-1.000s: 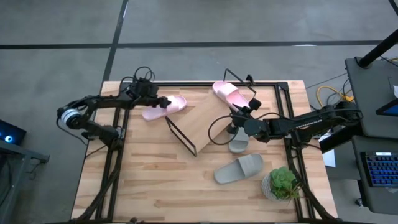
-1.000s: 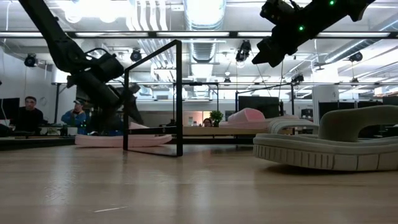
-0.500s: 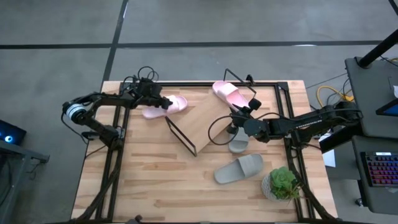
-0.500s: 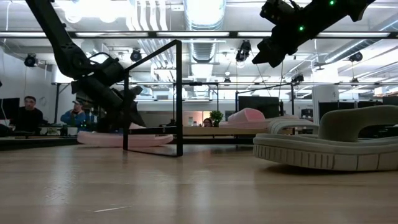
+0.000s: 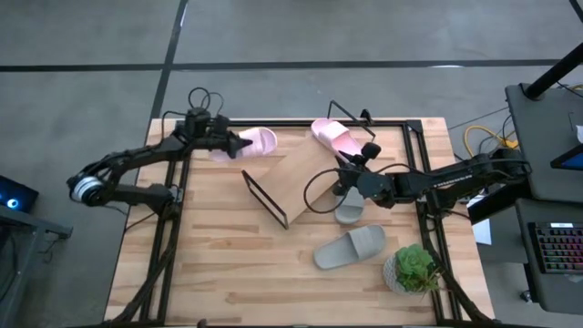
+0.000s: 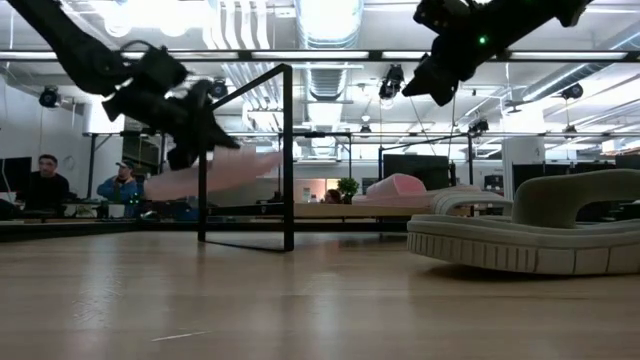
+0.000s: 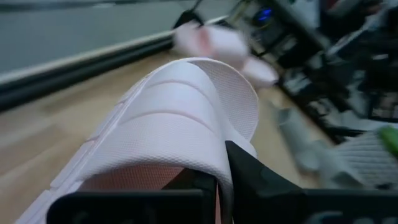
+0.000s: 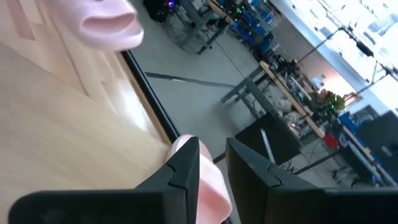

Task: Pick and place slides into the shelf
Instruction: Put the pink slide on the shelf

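Pink slide [image 5: 253, 142] now aloft (left claw [image 5: 239, 144])

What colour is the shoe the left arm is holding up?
Pale pink slide, clearest in the left wrist view.

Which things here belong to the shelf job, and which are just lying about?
Part of the job:
- pink slide held up by the left gripper
- pink slide on the shelf
- two grey slides
- shelf
- right gripper, above the shelf

Just lying about:
- potted plant

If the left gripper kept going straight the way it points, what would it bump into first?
Probably the shelf. The left gripper holds a pink slide and points toward its upper end, though depth is unclear.
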